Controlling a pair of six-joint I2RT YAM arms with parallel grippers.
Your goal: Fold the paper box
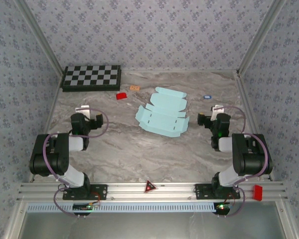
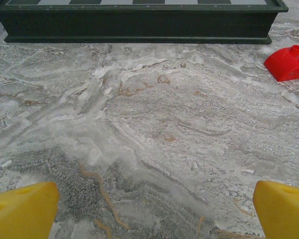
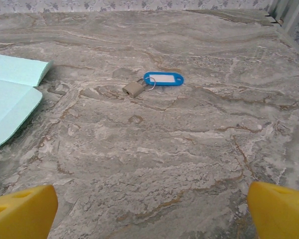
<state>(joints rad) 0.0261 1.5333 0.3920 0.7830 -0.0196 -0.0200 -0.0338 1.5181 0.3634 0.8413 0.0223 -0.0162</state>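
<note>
We see the paper box lying flat and unfolded near the middle of the worktop, touching neither arm; it is a pale aqua thin card with die-cut flaps and rounded corners; bare grey veined marble surrounds it on every side. The left claw sits well to its left, yellow fingertips spread wide apart over empty stone; the right claw is likewise spread. A dark-framed checkerboard hugs the far left edge; 1 glossy red brick lies near it; 1 blue key tag lies ahead of the right claw.
</note>
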